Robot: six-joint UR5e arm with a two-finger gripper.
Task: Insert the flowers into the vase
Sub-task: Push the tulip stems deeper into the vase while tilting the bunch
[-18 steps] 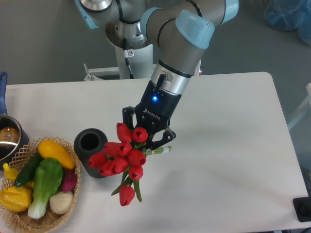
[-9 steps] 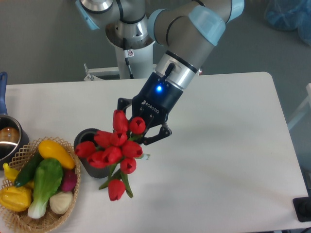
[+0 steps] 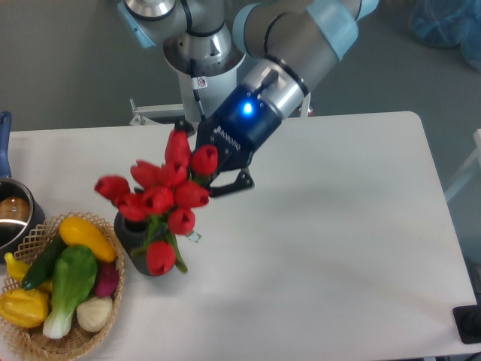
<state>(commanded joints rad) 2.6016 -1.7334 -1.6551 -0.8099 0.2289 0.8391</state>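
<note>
Step in hand: you are carrying the red tulips (image 3: 159,201) to the vase (image 3: 134,239); by the look of it, this is the transport and line-up stage, with insertion not yet done.
Gripper: your gripper (image 3: 207,174) is closed on the bunch, its fingers mostly hidden behind the red heads, so the exact grip point on the stems cannot be read.
Tulips: the bunch hangs in the air, blooms spread in front of and above the vase, one bloom drooping low in front of the vase's ribbed side. The heads look blurred, so take their positions as approximate.
Stems: the green stems and leaves show only in patches among the blooms; you cannot tell from this view where the stem ends point or whether they sit over the mouth.
Vase: the dark ribbed cylinder stands upright on the white table (image 3: 338,226), just beside the wicker basket (image 3: 45,331) of vegetables. Its mouth is largely covered by the flowers.
Nearby: a yellow squash (image 3: 89,237) lies in the basket close to the vase; a pot (image 3: 13,214) sits at the left edge.
Next move calls for: turning the bunch so the stem ends face down over the mouth, then a straight descent before you release.
Watch for: stems catching the rim and tipping the vase toward the basket.
</note>
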